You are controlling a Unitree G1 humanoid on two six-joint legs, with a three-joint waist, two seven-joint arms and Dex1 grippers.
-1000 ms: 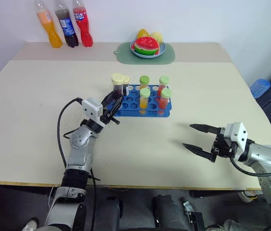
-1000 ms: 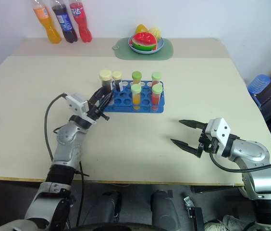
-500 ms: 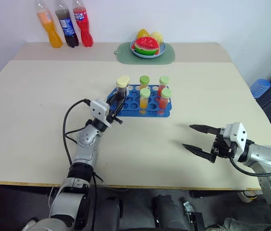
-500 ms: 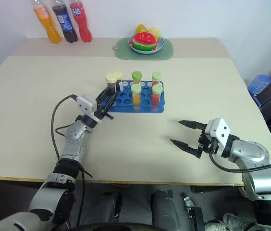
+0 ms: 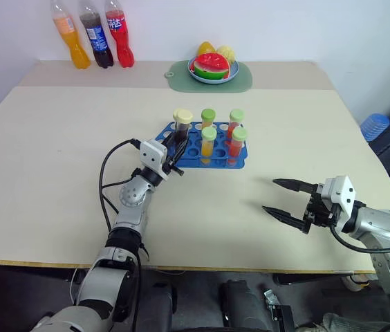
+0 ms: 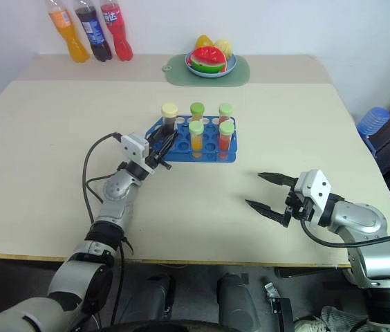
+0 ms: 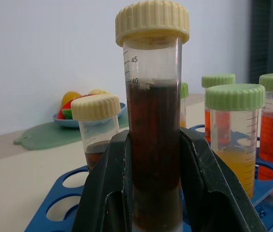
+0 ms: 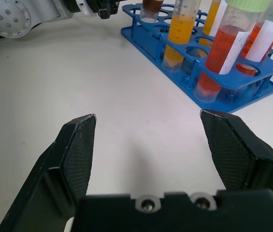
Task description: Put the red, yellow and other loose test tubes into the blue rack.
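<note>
My left gripper (image 5: 175, 142) is shut on a dark brown test tube (image 7: 153, 106) with a cream cap, held upright at the left end of the blue rack (image 5: 193, 153). Its fingers (image 7: 108, 193) hide the tube's lower end. Just behind it, a second cream-capped brown tube (image 7: 97, 130) stands in the rack. Green-capped tubes stand in the rack as well, two with yellow-orange liquid (image 5: 209, 140) and two with red liquid (image 5: 237, 143). At the front right of the table, my right gripper (image 5: 270, 195) is open and holds nothing, well apart from the rack.
Three drink bottles (image 5: 99, 34) stand at the back left. A plate of fruit (image 5: 213, 68) sits on a green mat at the back centre. A blue object (image 5: 374, 125) lies beyond the table's right edge. Bare tabletop lies between rack and right gripper.
My left gripper has carried the brown tube to the right and forward, up to the rack's left end beside the other cream-capped tube. The right gripper has stayed still.
</note>
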